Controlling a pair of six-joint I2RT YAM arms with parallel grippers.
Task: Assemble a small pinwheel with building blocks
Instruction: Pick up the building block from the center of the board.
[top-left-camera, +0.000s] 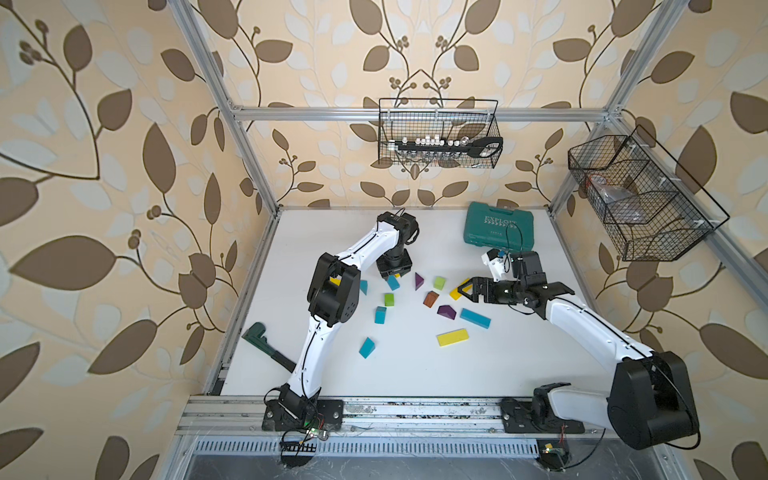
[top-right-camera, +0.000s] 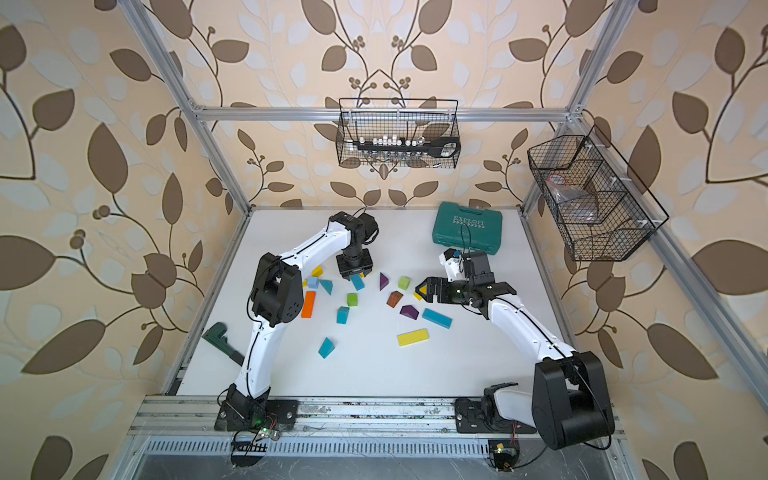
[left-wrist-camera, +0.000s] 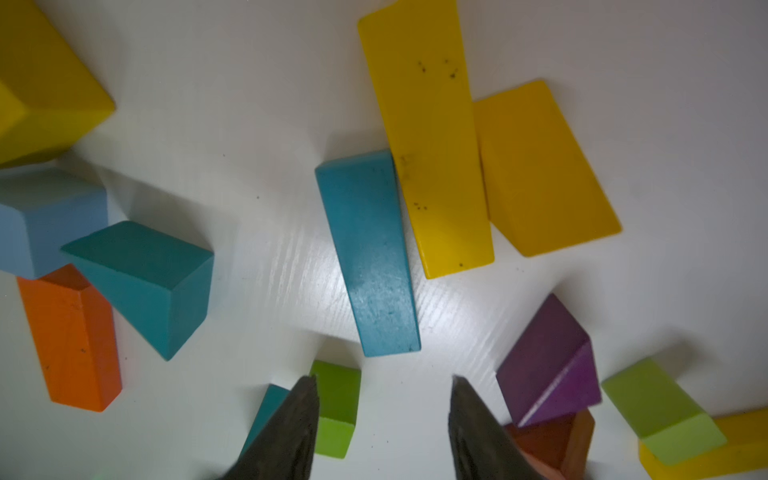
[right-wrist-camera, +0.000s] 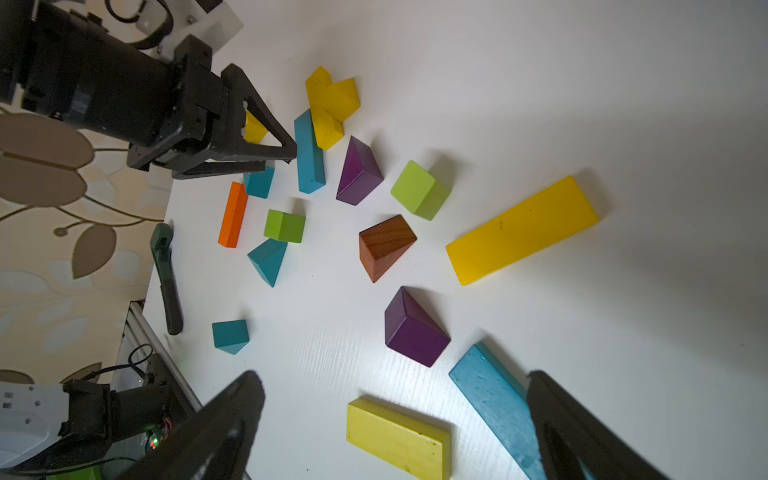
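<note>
While my left claw (left-wrist-camera: 383, 380) hangs partly open and empty beside the teal bar (left-wrist-camera: 370, 257), my right claw (right-wrist-camera: 395, 376) gapes wide, holding nothing, above the white worktop (right-wrist-camera: 540, 83).

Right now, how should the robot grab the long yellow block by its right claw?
I'd pinch the long yellow block across its two long sides, near the middle, coming straight down: it lies flat, with bare table along both sides there.
</note>
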